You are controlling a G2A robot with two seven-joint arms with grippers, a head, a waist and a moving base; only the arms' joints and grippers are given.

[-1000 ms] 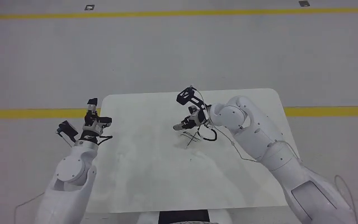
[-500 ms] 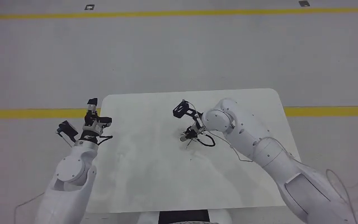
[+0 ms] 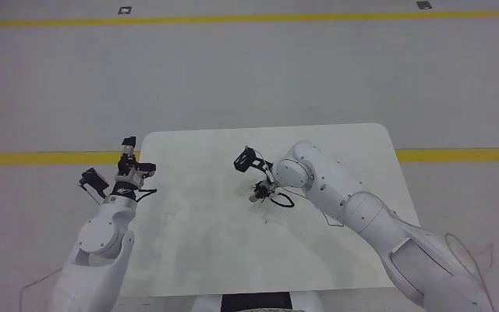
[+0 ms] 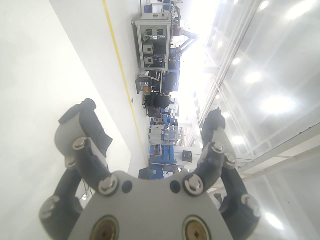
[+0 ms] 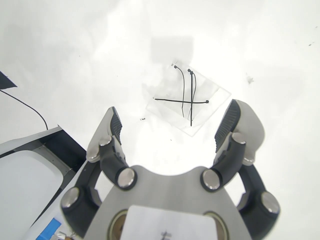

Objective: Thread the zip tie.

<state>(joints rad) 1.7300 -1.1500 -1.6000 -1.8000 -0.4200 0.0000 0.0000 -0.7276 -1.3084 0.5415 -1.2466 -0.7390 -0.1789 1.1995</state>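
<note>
Right gripper point(image 5: 172, 108) over the work, left gripper point(image 4: 151, 108) parked. You see the right gripper with its fingers spread wide and nothing between the ribbed pads point(image 5: 116, 123); it hangs over the middle of the white table point(image 3: 195, 234), wrist turned so that the fingers point down at the surface. The zip ties point(image 5: 191, 96), thin and black, lie flat on a clear sheet point(image 5: 212, 93) that rests directly on the table. Two run roughly parallel with their small heads at one end, and a third lies across them, so the group forms a loose cross. Note the relation: the ties sit just beyond the fingertips, inside the gap that the two pads frame, touching neither. This pose is best read as an approach for a pick, the wide opening leaving room to close on a single strand. You should judge the crossing a hazard, since closing where the strands overlap could lift more than one tie, and a flat, slender strap gives the pads little to catch. The free end of the crosswise tie, clear of the others, looks the easier hold. The left gripper point(image 3: 129, 156), likewise open and empty, is held at the table's left edge, well apart from the ties, facing the room; probably kept clear until a second hold is needed for threading.
</note>
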